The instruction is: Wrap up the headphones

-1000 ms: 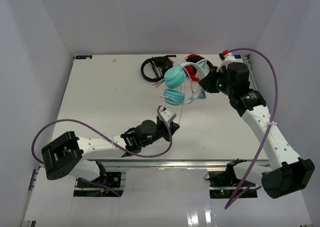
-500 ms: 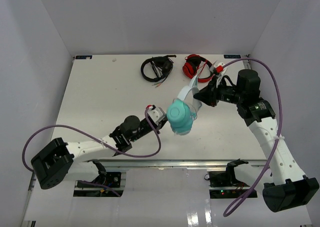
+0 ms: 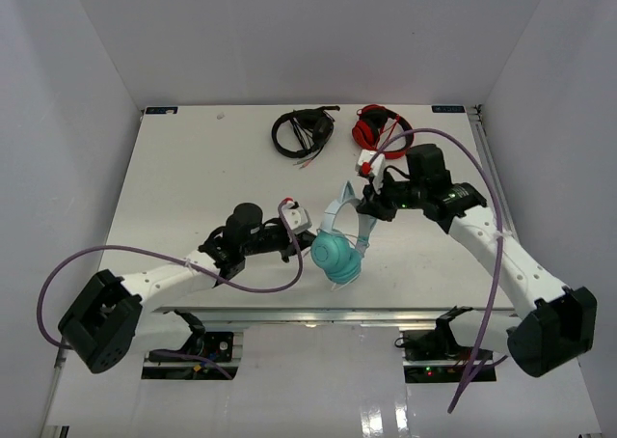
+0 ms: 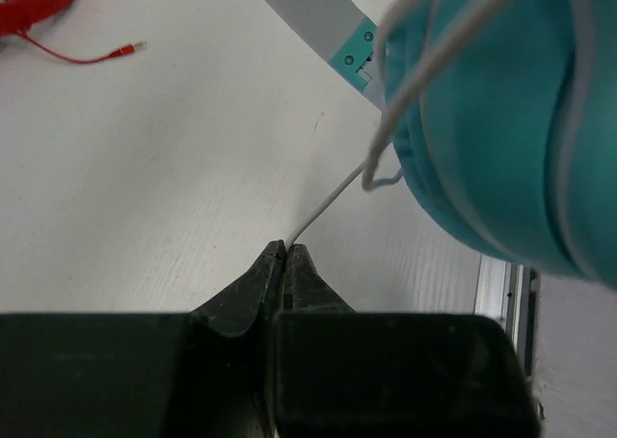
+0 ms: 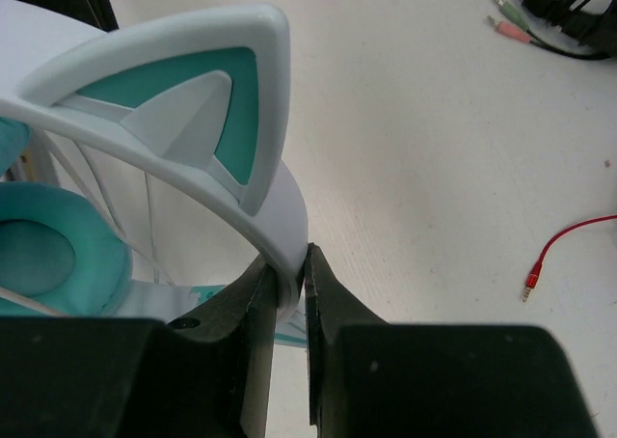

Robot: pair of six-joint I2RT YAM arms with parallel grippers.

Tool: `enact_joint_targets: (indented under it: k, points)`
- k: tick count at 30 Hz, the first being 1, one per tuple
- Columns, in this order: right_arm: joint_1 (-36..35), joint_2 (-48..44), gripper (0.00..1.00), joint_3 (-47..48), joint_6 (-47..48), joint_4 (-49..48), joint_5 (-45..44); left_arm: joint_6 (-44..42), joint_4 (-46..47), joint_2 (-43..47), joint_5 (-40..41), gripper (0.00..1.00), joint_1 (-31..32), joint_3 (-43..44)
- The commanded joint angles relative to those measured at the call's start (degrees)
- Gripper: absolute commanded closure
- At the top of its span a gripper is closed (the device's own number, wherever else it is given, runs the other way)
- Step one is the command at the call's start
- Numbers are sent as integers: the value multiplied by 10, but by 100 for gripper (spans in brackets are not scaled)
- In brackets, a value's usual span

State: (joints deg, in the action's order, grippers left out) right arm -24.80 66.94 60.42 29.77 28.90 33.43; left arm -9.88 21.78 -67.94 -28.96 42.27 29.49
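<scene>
The teal headphones (image 3: 337, 253) hang above the table's near middle, cups low, pale cat-ear headband (image 3: 343, 206) up. My right gripper (image 3: 367, 206) is shut on the headband (image 5: 280, 202); a cat ear (image 5: 207, 105) stands just beyond the jaws. My left gripper (image 3: 301, 228) is left of the cups, shut on the thin white cable (image 4: 333, 195). The cable runs from the jaws up to the teal cup (image 4: 501, 120), where strands are looped around it.
Black headphones (image 3: 301, 131) and red headphones (image 3: 376, 127) lie at the table's far middle, with loose plugs (image 5: 511, 30) and a red cable (image 5: 569, 240) beside them. The table's near edge (image 3: 328, 308) is just below the cups. White walls stand around the table.
The right gripper has carried the headphones down and left from the far side to the near middle. The left gripper, still pinching the cable, has shifted left and slightly farther away.
</scene>
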Motion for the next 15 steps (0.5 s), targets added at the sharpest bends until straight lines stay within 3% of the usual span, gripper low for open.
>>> enact_joint_targets:
  k: [1,9,15]
  points:
    - [-42,90,92,-10,5,-55,-142,-21,-41,-69,-36,98,-49,33]
    - [-48,287,92,74,-7,-94,-234,-10,-52,-188,-50,93,-112,105]
    - [-52,383,92,169,1,-71,-252,5,-89,-214,-32,64,-144,130]
